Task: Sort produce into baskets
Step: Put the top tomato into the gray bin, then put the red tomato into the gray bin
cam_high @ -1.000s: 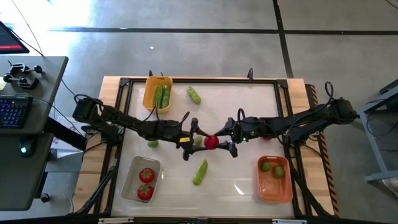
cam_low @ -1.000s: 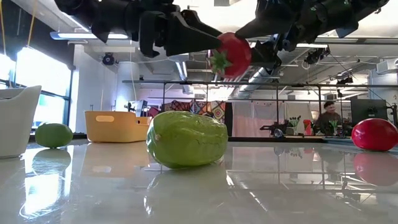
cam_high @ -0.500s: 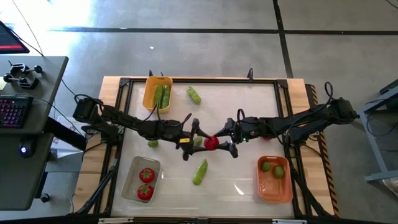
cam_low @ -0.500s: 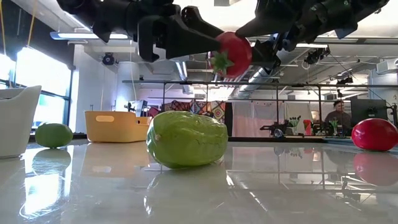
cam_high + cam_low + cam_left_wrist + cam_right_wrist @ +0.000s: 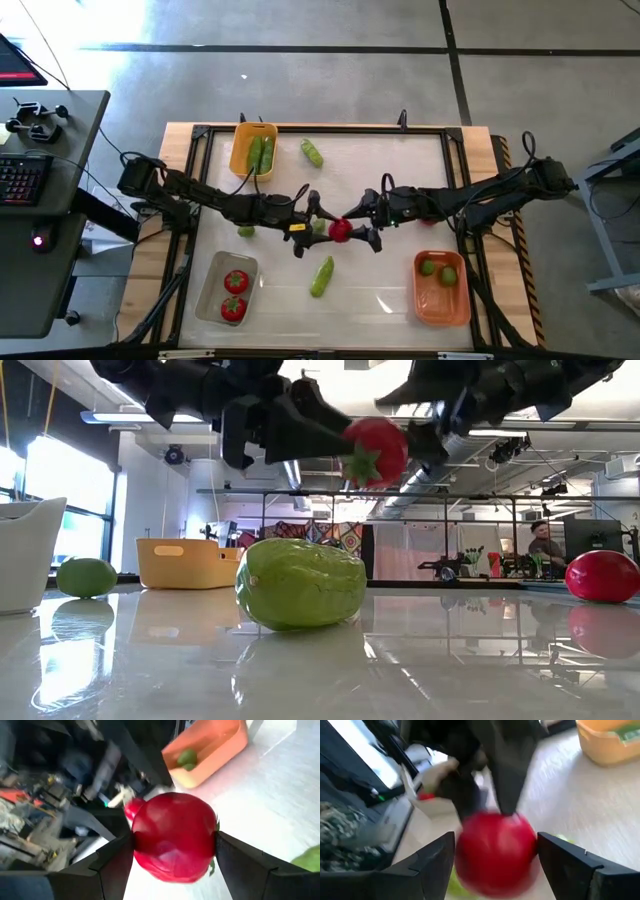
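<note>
Above the cucumber (image 5: 321,276), both the left gripper (image 5: 318,226) and right gripper (image 5: 366,225) stay clamped on one tomato (image 5: 340,230), handover unfinished.

**Camera Placement**

The high view is looking straight down on the whole glossy white table (image 5: 390,170). The low view is looking level across its surface. Both wrist views are facing, close up, the same round red tomato (image 5: 173,836).
</note>
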`<state>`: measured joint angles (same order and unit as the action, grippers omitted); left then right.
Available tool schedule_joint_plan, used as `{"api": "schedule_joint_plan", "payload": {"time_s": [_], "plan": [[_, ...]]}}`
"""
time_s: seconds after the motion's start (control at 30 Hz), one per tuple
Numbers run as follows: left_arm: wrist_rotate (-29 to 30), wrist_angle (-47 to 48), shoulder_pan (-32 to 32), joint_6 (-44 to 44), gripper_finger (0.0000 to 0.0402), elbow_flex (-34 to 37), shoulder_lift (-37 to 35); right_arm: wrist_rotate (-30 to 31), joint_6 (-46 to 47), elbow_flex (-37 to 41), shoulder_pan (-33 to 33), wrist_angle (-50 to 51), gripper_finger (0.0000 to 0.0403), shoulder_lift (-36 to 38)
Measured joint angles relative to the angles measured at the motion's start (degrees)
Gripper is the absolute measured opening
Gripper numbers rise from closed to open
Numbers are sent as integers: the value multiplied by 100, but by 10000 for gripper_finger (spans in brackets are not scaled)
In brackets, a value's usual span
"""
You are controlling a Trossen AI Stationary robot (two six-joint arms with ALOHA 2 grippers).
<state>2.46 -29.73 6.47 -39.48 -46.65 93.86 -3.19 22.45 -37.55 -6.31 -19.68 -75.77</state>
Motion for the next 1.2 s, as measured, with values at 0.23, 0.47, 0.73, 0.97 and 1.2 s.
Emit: {"api": "schedule_joint_plan", "payload": {"time_s": [0.23, 0.47, 0.73, 0.97, 1.2], "plan": [[335, 10, 188, -242, 251, 11, 13, -289, -50, -58, -9, -356, 265, 13], [351, 293, 171, -189, 235, 11, 11, -286, -203, -114, -9, -260, 265, 13], [345, 788, 140, 27, 165, 11, -16, 432, -626, -116, 5, 504, 265, 63], [307, 1028, 130, 340, 116, 10, -25, 1200, -449, -116, -18, 1651, 265, 317], [-182, 180, -114, 1293, 56, 483, -39, 2521, 60, -116, -207, 3488, 266, 600]]}}
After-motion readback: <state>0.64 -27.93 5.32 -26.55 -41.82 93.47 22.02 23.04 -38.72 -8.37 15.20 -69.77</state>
